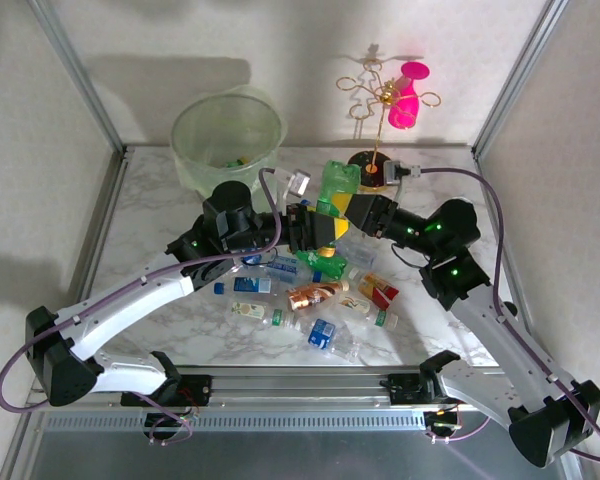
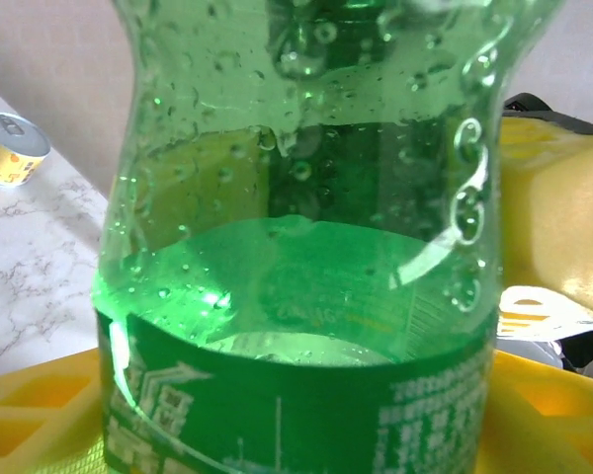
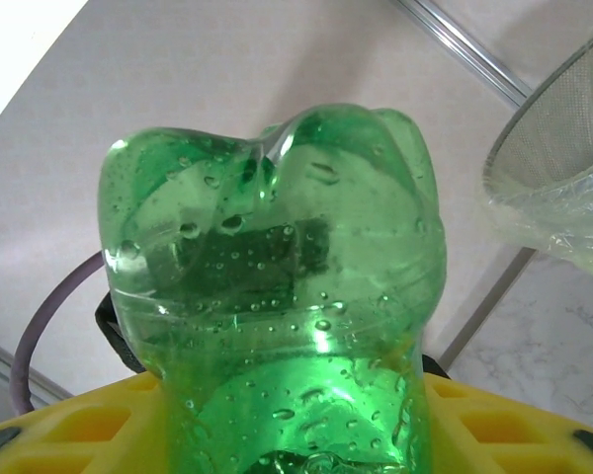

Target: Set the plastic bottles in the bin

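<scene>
Marble-pattern table (image 1: 150, 220) in a pale-walled cell w/ aluminium corner posts (image 1: 85, 80); bin (image 1: 192, 165) at far-left corner, gold stand (image 1: 375, 110) w/ pink cup (image 1: 408, 95) at back, just right of centre. Green bottle (image 1: 338, 185) is raised over table centre, w/ L gripper (image 1: 320, 235) and R gripper (image 1: 340, 208) each pinching it betw. yellow pads. Other bottles (image 1: 310, 300) lie scattered on the marble below; can (image 2: 13, 148) stands nearby.
</scene>
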### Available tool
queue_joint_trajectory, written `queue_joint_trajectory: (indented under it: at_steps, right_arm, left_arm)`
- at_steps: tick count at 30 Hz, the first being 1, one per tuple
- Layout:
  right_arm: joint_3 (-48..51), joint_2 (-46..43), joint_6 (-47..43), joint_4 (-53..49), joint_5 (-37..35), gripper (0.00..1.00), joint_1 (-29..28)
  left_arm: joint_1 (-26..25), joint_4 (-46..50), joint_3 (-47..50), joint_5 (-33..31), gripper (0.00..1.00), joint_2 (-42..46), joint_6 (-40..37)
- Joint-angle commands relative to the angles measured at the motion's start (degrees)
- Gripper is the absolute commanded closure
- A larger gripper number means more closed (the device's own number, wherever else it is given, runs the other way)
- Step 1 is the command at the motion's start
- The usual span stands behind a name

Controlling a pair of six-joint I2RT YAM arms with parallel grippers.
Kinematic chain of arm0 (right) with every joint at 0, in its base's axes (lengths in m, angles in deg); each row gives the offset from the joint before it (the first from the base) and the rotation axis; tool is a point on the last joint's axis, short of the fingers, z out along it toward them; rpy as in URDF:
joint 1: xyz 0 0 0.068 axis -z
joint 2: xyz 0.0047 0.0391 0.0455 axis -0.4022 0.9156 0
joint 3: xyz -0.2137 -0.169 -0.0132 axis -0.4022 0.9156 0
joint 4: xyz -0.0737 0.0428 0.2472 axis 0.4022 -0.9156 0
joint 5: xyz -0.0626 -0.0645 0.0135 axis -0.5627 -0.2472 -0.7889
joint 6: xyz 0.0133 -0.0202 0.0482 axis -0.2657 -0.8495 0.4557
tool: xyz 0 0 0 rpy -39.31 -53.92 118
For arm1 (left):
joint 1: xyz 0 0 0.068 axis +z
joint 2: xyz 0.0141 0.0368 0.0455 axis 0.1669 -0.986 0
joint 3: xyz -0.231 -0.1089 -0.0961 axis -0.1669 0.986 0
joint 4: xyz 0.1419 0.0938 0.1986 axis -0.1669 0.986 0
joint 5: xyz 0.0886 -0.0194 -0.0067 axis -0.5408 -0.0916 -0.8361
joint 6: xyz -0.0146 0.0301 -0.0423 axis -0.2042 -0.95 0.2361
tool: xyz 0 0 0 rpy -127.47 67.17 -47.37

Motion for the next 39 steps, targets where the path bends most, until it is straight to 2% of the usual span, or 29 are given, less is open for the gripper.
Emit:
queue_joint_trajectory:
  at_steps: [1,6,9,14,15,20,25,32,39]
  right_arm:
    - [1.13,0.33,-0.06,0.8,0.11,0.47,-1.2]
    - [1.79,0.22,-0.92,-0.13,-0.92,0.47,-2.21]
    - [1.74,0.22,-1.91,-1.51,-1.74,0.41,-2.52]
    - [-1.49,-0.52,-6.75,-9.85,-6.39,0.03,-2.54]
    - [-2.69,-0.94,-8.53,-12.65,-8.46,0.01,-2.54]
    - [-8.63,-3.42,-16.35,-25.2,-18.7,0.02,-2.52]
    - [-9.4,-8.19,-19.85,-29.92,-28.84,0.01,-2.46]
    - [-7.49,-11.43,-21.5,-28.67,-30.32,0.01,-2.5]
    - [-7.58,-10.68,-23.38,-30.0,-31.83,0.02,-2.46]
  left_arm:
    - [-0.6,-5.41,-0.05,2.67,0.37,1.66,0.0]
    - [-0.61,-4.87,0.05,2.69,0.52,2.21,-0.46]
    - [-0.58,-4.31,0.39,2.3,0.54,2.89,-1.02]
    - [-0.52,-0.63,-0.08,-0.26,0.54,3.92,-2.88]
    - [-0.37,1.11,-0.44,-1.56,0.54,4.03,-3.73]
    - [1.58,13.72,-5.76,-9.08,0.56,3.52,-9.13]
    - [8.12,22.54,-13.08,-16.14,0.54,2.65,-10.79]
    - [18.56,32.87,-25.0,-30.34,0.57,-3.75,-12.4]
    - [26.06,30.35,-30.23,-34.94,0.58,-11.51,-6.93]
